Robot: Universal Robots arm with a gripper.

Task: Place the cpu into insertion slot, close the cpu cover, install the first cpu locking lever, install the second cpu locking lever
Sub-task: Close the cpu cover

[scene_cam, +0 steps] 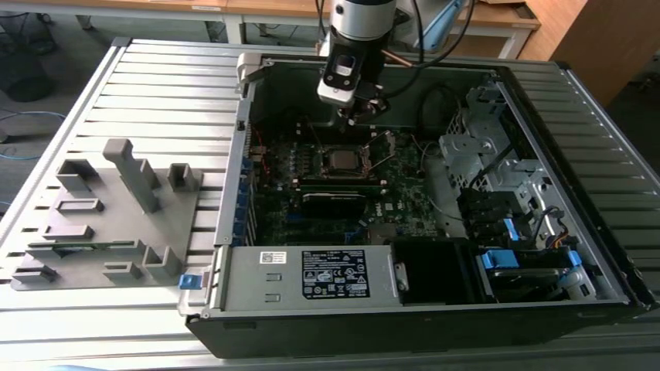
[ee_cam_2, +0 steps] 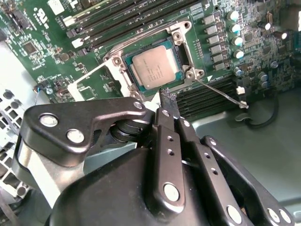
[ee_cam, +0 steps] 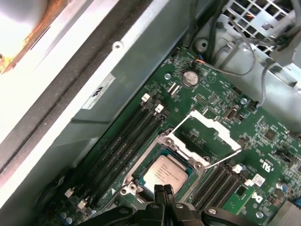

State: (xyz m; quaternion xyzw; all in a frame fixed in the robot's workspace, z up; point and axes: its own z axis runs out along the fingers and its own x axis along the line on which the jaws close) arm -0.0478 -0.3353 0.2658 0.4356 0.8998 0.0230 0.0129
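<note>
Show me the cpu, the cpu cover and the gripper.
the cpu (ee_cam: pixel 164 174): first wrist view, middle of its metal top.
the cpu cover (ee_cam: pixel 216 130): first wrist view, outer rail of its frame.
the gripper (ee_cam: pixel 163 189): first wrist view, between its fingertips.

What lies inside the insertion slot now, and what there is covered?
The cpu lies flat inside the insertion slot, its silver top bare, as the cpu cover stands open. The chip hides the slot's floor beneath it.

Robotics lab or workshop. Slatted aluminium worktop (scene_cam: pixel 154 85) carries an opened desktop computer case (scene_cam: pixel 309 325) and a grey moulded parts fixture (scene_cam: pixel 113 216), with a robot arm (scene_cam: pixel 363 19) over the case. Wooden desks (scene_cam: pixel 278 9) stand behind, and a wire waste basket (scene_cam: pixel 21 66) sits on the floor.
</note>
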